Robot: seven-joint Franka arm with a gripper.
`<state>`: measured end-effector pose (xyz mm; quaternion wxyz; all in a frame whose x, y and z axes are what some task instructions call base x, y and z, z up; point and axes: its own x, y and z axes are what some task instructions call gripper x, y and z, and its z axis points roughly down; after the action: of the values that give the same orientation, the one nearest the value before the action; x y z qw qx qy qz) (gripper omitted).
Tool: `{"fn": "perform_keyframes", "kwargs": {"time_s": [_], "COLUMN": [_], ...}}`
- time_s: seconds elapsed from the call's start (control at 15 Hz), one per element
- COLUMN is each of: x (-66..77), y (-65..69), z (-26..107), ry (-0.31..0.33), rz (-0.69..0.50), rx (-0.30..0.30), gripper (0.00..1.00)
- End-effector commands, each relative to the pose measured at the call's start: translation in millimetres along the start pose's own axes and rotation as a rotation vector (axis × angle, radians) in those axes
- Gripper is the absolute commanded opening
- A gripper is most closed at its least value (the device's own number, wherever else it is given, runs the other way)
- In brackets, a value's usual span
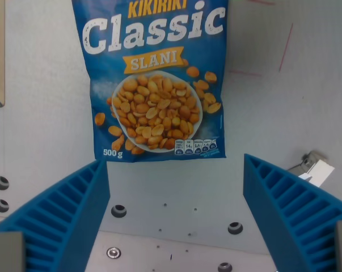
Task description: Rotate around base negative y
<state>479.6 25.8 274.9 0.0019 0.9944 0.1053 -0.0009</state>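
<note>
One peanut bag (156, 79) lies flat — the pincer (176, 198), two blue fingers (63, 218) spread wide, holds nothing.

- A blue peanut bag (155, 79) is seen in the upper middle of the wrist view, lying flat on a pale grey surface.
- Its printed face is turned up and reads upright: "KIKIRIKI" in yellow, "Classic" in white, "SLANI" on a yellow banner.
- A white bowl of peanuts is pictured below the lettering, with loose nuts scattered around it.
- "500 g" is printed at the lower left corner.
- The top edge is cut off by the frame.
- The bag is untouched.
</note>
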Motion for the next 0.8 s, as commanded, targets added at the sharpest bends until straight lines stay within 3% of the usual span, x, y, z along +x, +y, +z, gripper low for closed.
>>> {"fn": "perform_keyframes", "kwargs": {"time_s": [0.07,0.8], "x": [-2.3,-2.3], "y": [-0.2,-0.2], "z": [-1.3,-1.3], "ry": [0.111,0.254], "rz": [0.001,0.001], "rx": [-0.024,-0.055], "gripper": [1.0,1.0]}}
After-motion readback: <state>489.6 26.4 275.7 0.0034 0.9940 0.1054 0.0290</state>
